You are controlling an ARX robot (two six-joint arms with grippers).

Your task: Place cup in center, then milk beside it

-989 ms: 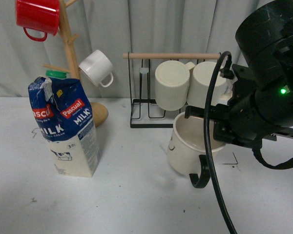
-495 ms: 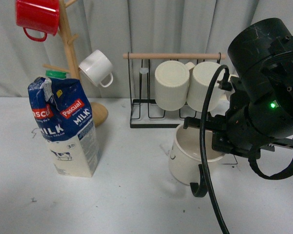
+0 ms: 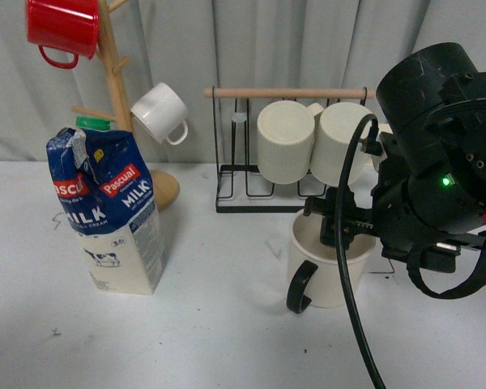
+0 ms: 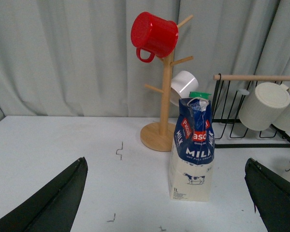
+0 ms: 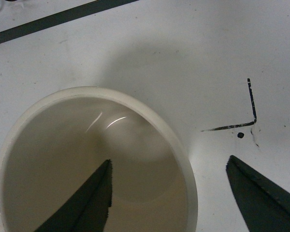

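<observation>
The cup (image 3: 330,271), a wide cream-white mug, stands upright on the white table right of the middle. Its black loop handle (image 3: 300,288) points front-left and its smiley face does not show. My right gripper (image 3: 348,231) hangs over it, open. In the right wrist view the gripper (image 5: 176,193) straddles the cup's rim (image 5: 181,150), with one finger (image 5: 87,203) inside the cup and the other outside. The milk (image 3: 113,219), a blue and cream carton with a green cap, stands upright at the left. My left gripper (image 4: 164,208) is open and empty, well short of the milk (image 4: 193,145).
A wooden mug tree (image 3: 113,97) behind the milk carries a red mug (image 3: 62,28) and a small white mug (image 3: 160,113). A black wire rack (image 3: 243,190) at the back holds two ribbed cream mugs (image 3: 285,139). A black corner mark (image 5: 251,116) is on the table beside the cup.
The cup went from tilted in the right gripper to upright on the table. Its handle swung from front-right to front-left. The left arm and the milk have not moved.
</observation>
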